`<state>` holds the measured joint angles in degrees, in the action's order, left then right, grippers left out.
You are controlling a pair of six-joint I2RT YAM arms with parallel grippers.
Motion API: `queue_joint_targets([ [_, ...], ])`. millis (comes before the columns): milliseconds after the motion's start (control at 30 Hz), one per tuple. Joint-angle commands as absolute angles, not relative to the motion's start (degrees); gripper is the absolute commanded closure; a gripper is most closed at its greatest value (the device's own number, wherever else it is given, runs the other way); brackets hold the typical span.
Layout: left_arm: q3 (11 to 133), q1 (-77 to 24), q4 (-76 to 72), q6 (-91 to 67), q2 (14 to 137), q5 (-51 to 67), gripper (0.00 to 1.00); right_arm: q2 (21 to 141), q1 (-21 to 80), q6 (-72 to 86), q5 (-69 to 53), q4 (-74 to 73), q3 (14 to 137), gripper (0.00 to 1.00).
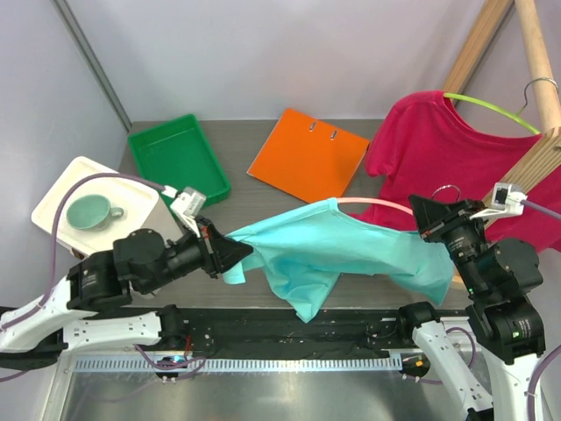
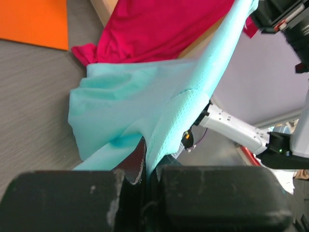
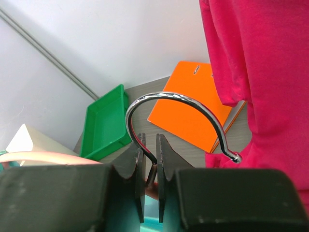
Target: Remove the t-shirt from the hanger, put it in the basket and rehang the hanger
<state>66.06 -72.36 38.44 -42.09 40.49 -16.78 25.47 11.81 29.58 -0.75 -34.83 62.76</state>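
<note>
Pulling the shirt off is the step right now, I think, says Ana. The left claw (image 1: 230,254) is shut tight on the edge of the blue-green t-shirt (image 1: 333,246), at the shirt's 9 o'clock side.

Ben says: And the right claw (image 1: 429,221) is over at 3 o'clock. It pinches the shiny hook (image 3: 169,104) of the pink hanger (image 1: 377,203).

Ana says: So the t-shirt hangs in the air between the two arms, stretched over the near part of the table. It is not off yet.

Ben says: What comes next?

Ana says: My guess is the left arm must tug the cloth toward 9 o'clock. The right arm must hold the hook firm. A slow tug is best, or the cloth may catch on the hanger's end.

Ben says: Can you see all of the hanger?

Ana says: No. One pink arm shows. The rest hides under the cloth, so I cannot tell how much is inside the shirt.

Ben says: In the left wrist view the cloth goes down between the dark fingers (image 2: 212,198), and I cannot see which part of the shirt it is. The red shirt (image 1: 429,145) at 1 o'clock is cut off by the picture's edge.
</note>
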Motion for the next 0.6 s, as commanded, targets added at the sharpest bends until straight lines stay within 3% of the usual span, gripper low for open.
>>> queue_joint_targets([
  [0,66.80,-72.51,38.05,-42.80,36.58,-22.93,1.00,24.08,11.69,30.59,6.59,-31.99,62.84,0.99],
  [567,62.41,-72.42,45.62,-46.93,20.84,-29.36,1.00,20.39,11.69,37.00,19.51,-33.75,62.23,0.99],
])
